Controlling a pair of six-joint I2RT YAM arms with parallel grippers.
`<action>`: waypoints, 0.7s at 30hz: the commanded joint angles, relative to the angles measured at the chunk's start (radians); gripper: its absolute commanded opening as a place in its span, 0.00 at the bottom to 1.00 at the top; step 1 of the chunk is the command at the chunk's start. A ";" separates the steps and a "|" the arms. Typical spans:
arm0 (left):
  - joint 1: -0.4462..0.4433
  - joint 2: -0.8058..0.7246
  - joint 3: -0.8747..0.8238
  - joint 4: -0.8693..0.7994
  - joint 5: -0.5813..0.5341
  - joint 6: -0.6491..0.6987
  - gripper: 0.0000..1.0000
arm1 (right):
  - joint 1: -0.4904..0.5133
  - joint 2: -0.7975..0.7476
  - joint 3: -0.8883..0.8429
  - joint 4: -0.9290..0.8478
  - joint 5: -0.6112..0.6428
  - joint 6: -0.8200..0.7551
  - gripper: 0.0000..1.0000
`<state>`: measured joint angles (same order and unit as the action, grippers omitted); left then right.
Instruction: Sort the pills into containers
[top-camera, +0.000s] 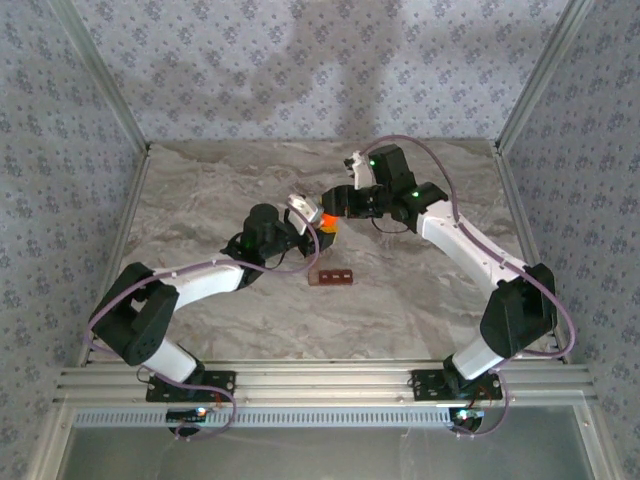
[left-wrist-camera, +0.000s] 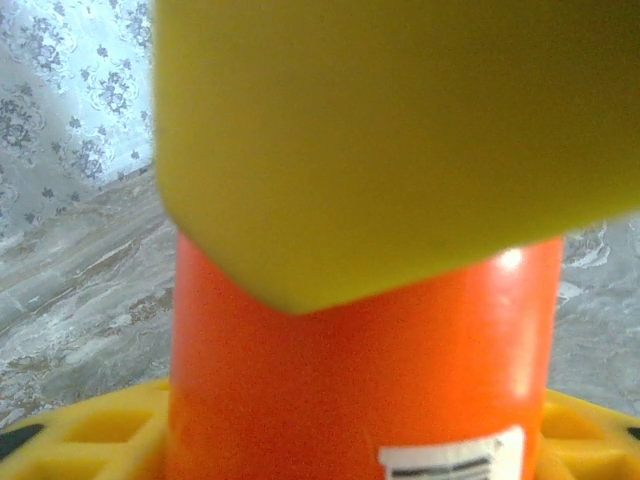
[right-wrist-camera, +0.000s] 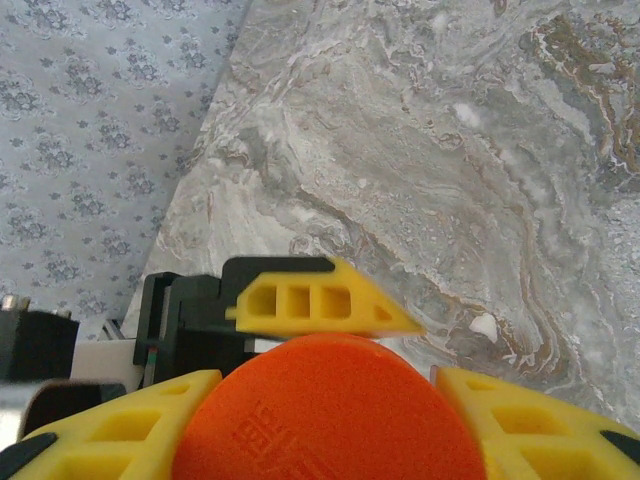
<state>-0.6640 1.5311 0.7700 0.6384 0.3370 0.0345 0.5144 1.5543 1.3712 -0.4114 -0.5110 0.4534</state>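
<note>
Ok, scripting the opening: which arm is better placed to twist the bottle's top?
Right, probably: the right tool straddles the round end of the orange bottle; the left tool clamps its body.

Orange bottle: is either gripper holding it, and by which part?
Both hold the orange bottle. The left gripper clamps its labelled body, and the right gripper appears closed on its round embossed end.

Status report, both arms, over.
Left gripper shut on orange bottle. Right gripper shut on its end. Brown strip lies apart on table, unobstructed.
</note>
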 joint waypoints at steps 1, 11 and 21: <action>0.002 -0.045 0.036 -0.014 -0.003 -0.031 0.48 | 0.007 -0.002 -0.001 0.002 -0.016 -0.001 0.36; 0.018 -0.087 0.076 -0.151 -0.056 -0.109 0.30 | -0.087 -0.123 -0.088 0.085 -0.049 0.094 0.77; 0.020 -0.099 0.107 -0.222 -0.019 -0.098 0.22 | -0.113 -0.189 -0.167 0.195 0.023 0.220 0.79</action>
<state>-0.6453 1.4693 0.8368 0.4225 0.2928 -0.0654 0.3958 1.3792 1.2205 -0.2672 -0.5125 0.6125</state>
